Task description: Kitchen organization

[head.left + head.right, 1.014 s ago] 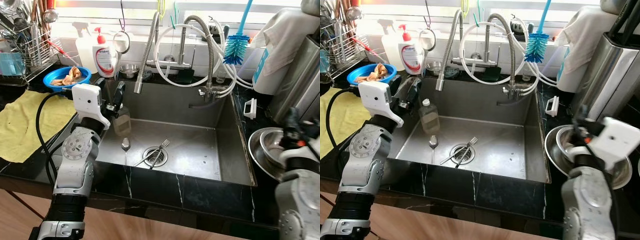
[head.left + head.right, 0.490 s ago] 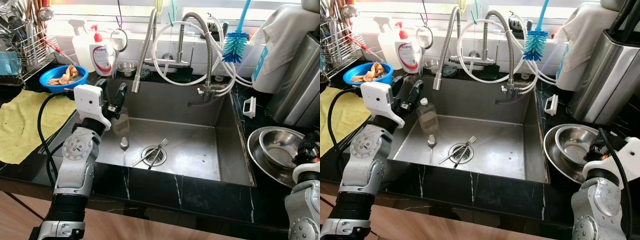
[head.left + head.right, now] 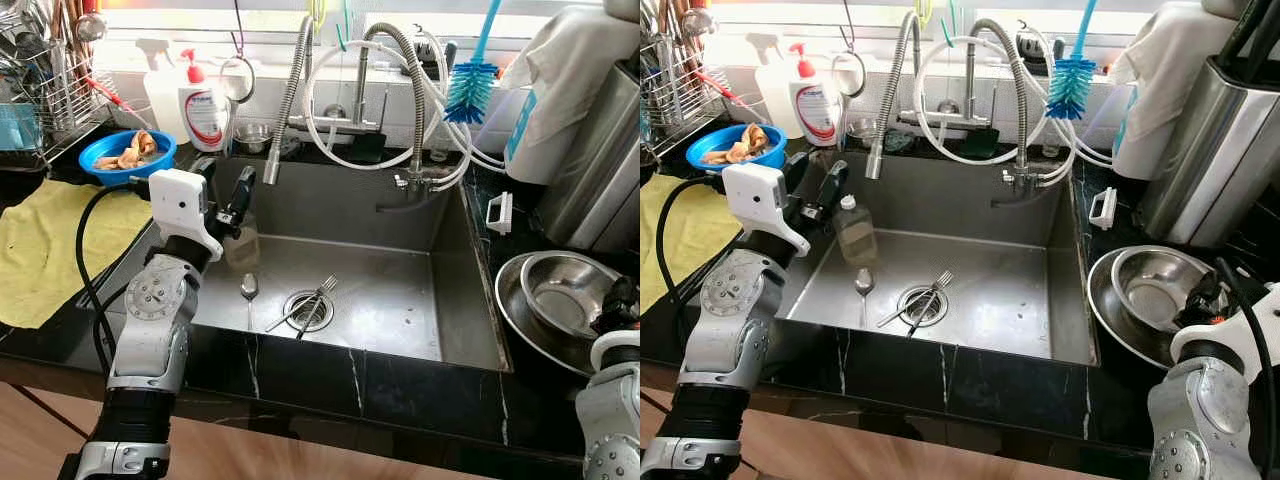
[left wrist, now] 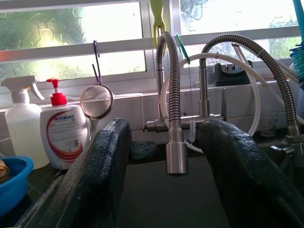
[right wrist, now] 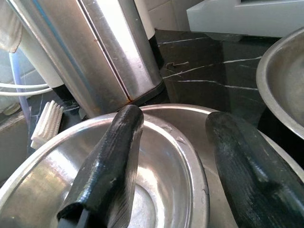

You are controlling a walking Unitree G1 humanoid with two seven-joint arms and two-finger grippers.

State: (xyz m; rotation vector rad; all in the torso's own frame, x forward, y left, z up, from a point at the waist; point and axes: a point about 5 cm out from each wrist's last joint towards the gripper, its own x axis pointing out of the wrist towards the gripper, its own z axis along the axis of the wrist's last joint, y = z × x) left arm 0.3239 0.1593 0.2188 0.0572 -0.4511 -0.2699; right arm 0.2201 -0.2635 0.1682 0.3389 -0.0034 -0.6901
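A steel sink (image 3: pixel 440 300) holds a spoon (image 3: pixel 249 288), two forks (image 3: pixel 315 298) over the drain and a small clear bottle (image 3: pixel 855 232) by its left wall. My left gripper (image 3: pixel 225 190) hovers open at the sink's left edge just above that bottle, its fingers (image 4: pixel 109 161) pointing toward the faucet (image 4: pixel 175 118). On the right counter a small steel bowl (image 3: pixel 560 295) sits inside a larger one (image 3: pixel 510 305). My right gripper (image 5: pixel 175 116) is open right over the small bowl's rim (image 5: pixel 194 166), holding nothing.
A blue bowl of scraps (image 3: pixel 130 152), yellow cloth (image 3: pixel 50 240) and dish rack (image 3: pixel 50 90) lie at left. Soap bottle (image 3: pixel 207 110), spray bottle (image 3: pixel 160 85) and hoses line the back. A steel canister (image 3: pixel 600 160) and white brush (image 3: pixel 500 215) stand at right.
My right arm has dropped low toward the bottom right, uncovering the steel bowls. The left arm has stayed put over the bottle.
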